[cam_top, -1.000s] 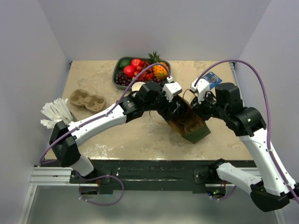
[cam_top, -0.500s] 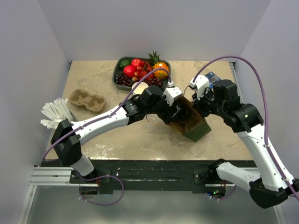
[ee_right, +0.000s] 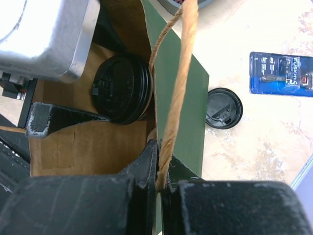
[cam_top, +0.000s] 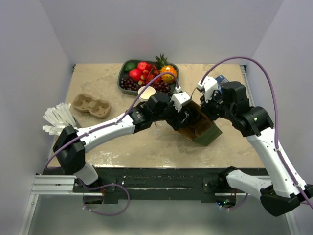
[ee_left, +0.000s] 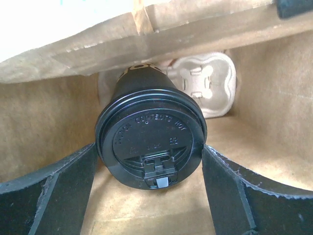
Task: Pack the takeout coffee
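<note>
A pale marbled table (cam_top: 98,142) between white walls carries a paper bag (cam_top: 201,129), brown inside and green outside, its mouth open. The takeout coffee (ee_left: 151,139) is inside the bag, black lid toward the opening, clamped at its sides by the left fingers (ee_left: 58,191). Deeper in lies a moulded cup carrier (ee_left: 203,85). The right fingers (ee_right: 83,205) pinch the bag's wall beside its twine handle (ee_right: 178,83). Near the bag a loose black lid (ee_right: 223,108) lies on the table, a blue pack (ee_right: 281,73) beyond it.

One lidded coffee (ee_left: 151,139), one paper bag (cam_top: 205,136), one loose lid (ee_right: 223,108), two carriers (cam_top: 91,105)
</note>
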Tool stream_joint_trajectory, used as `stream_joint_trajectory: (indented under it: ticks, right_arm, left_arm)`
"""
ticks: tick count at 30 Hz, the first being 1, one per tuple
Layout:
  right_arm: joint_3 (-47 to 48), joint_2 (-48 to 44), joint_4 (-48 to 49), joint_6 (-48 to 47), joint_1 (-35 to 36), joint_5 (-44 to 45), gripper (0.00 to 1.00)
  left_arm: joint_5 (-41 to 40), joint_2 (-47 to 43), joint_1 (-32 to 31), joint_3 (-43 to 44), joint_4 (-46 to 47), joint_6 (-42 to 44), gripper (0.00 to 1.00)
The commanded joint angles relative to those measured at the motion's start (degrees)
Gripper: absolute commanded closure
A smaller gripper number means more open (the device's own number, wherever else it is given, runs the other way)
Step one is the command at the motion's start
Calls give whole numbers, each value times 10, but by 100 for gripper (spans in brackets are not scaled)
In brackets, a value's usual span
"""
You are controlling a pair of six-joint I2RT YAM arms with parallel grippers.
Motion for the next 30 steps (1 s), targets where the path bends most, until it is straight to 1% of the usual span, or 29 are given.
stream_joint_trajectory:
  ticks: [1, 2, 3, 7, 9, 12, 15, 16, 18, 19, 21, 22, 24, 25, 27, 28, 29, 30]
  right_arm:
    - [-4, -20, 14, -11, 0, -12, 100]
    - [-4, -21, 13, -14, 0, -15, 100]
    - [-4, -20, 11, -15, 0, -16, 100]
    - [3, -14, 6, -17, 0, -15, 100]
    - [7, -13, 2, -18, 0, -14, 100]
    - [10, -9, -12, -23, 0, -24, 100]
    - [4, -19, -17, -36, 0, -38, 100]
    - [-3, -30, -7, -40, 0, -41, 100]
    - [-25, -61, 25, -44, 0, -39, 100]
    - [-27, -64, 27, -46, 0, -39, 100]
    - [-24, -58, 16, -48, 0, -56, 100]
    - [-20, -55, 10, -52, 0, -70, 100]
    - [-19, -53, 8, -55, 0, -94, 100]
    - [-19, -52, 8, -59, 0, -102, 100]
    - [-18, -49, 0, -71, 0, -117, 100]
    - [-16, -44, -5, -74, 0, -122, 100]
    - [-14, -42, -7, -80, 0, -125, 100]
    - [-13, -40, -9, -83, 0, -131, 100]
  left_arm:
    - [-6, 14, -3, 15, 57, 4, 100]
    - [-5, 22, -3, 22, 57, 5, 100]
    - [-5, 25, -4, 23, 79, 7, 100]
    - [-7, 30, -4, 20, 87, 9, 100]
    - [-8, 27, -3, 17, 86, 26, 100]
    - [0, 12, -3, 10, 82, 33, 100]
    - [0, -27, -2, -18, 93, 66, 100]
    - [1, -52, -2, -41, 100, 88, 100]
    - [25, -74, -2, -66, 121, 116, 100]
    - [36, -93, -2, -87, 125, 147, 100]
    - [63, -107, -2, -99, 136, 178, 100]
    - [75, -110, -2, -100, 133, 216, 100]
    - [108, -110, -2, -92, 112, 255, 100]
    - [122, -108, -2, -80, 102, 299, 100]
    - [163, -104, -2, -64, 66, 346, 100]
    - [178, -97, -2, -44, 36, 398, 100]
    - [200, -92, -3, -33, 16, 421, 100]
    - [210, -87, -3, -23, -27, 447, 100]
